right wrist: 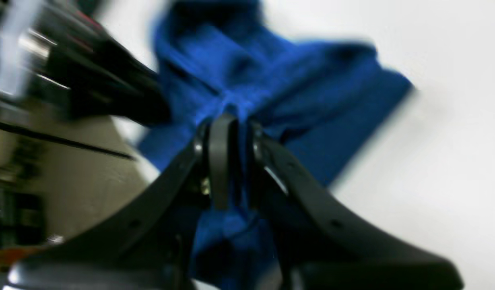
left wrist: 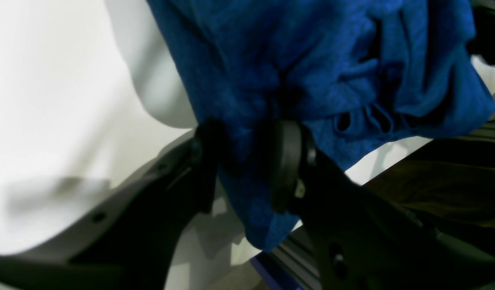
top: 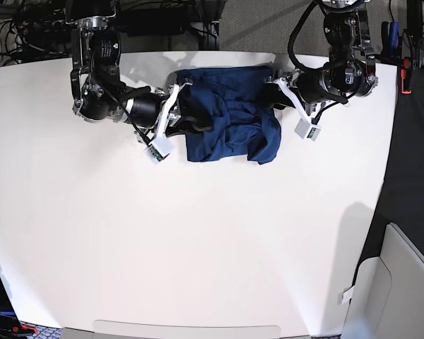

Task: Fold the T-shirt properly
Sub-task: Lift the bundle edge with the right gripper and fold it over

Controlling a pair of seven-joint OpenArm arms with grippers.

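Observation:
The dark blue T-shirt (top: 226,116) lies bunched and partly folded near the far edge of the white table (top: 198,233). My left gripper (top: 274,88) is at its right edge. In the left wrist view the gripper (left wrist: 247,161) is part open around a fold of the T-shirt (left wrist: 312,60), which hangs between the fingers. My right gripper (top: 187,106) is at the shirt's left edge. In the blurred right wrist view it (right wrist: 237,161) is shut on a pinch of the T-shirt (right wrist: 271,92). The sleeves are hidden in the folds.
Cables and dark equipment (top: 162,18) run behind the table's far edge. A grey-white box or chair (top: 403,282) stands off the table at lower right. A black frame rail (left wrist: 295,249) runs under the table edge by the left gripper.

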